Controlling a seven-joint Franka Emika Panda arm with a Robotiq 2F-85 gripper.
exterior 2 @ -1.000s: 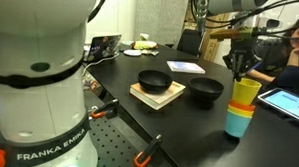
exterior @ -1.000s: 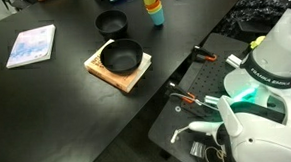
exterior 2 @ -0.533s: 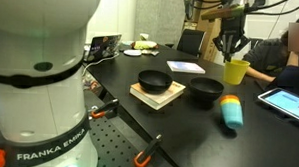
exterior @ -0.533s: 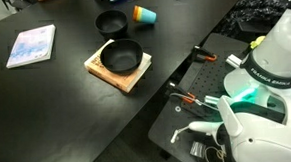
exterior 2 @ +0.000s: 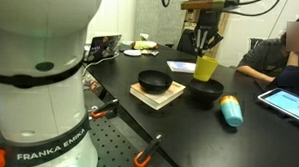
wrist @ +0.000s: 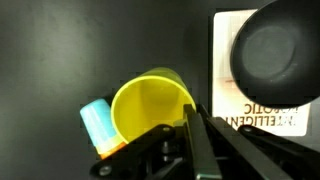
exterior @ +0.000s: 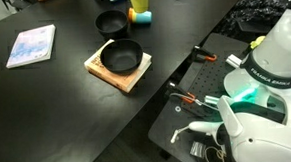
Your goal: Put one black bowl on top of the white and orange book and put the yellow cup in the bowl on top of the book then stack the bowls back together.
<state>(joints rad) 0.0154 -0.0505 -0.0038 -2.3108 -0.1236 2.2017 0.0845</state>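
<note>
— What is the hand (exterior 2: 204, 47) doing?

— It is clenched on the yellow cup (exterior 2: 207, 68) and holds it by the rim. In the wrist view one finger (wrist: 193, 135) comes up from the bottom edge to the cup's lip. The cup fills the lower middle of that picture, mouth toward the camera.

— Where does the cup sit in the wider shots?

— In an exterior view it hangs upright, right of centre in the upper half, clear of the tabletop (exterior 2: 178, 130).

— What is closest to it?

— The loose black bowl (exterior 2: 205, 90), which stands straight on the tabletop just below the cup in the frame. Whether the cup is directly over it I cannot tell. To the lower right a blue cup (exterior 2: 231, 113) lies on its side with an orange cup (exterior 2: 226, 99) at its end. The wrist view shows the blue one at lower left, just beside the yellow cup.

— And the book?

— The white and orange book (exterior 2: 149, 99) lies flat near the frame's centre, left of the loose bowl. The second black bowl (exterior 2: 156, 81) sits on its cover. In the wrist view that pair fills the upper right, well apart from the cup.

— Anything farther out?

— A pale bluish-white book (exterior: 31, 45) lies on its own at the upper left of an exterior view.
</note>
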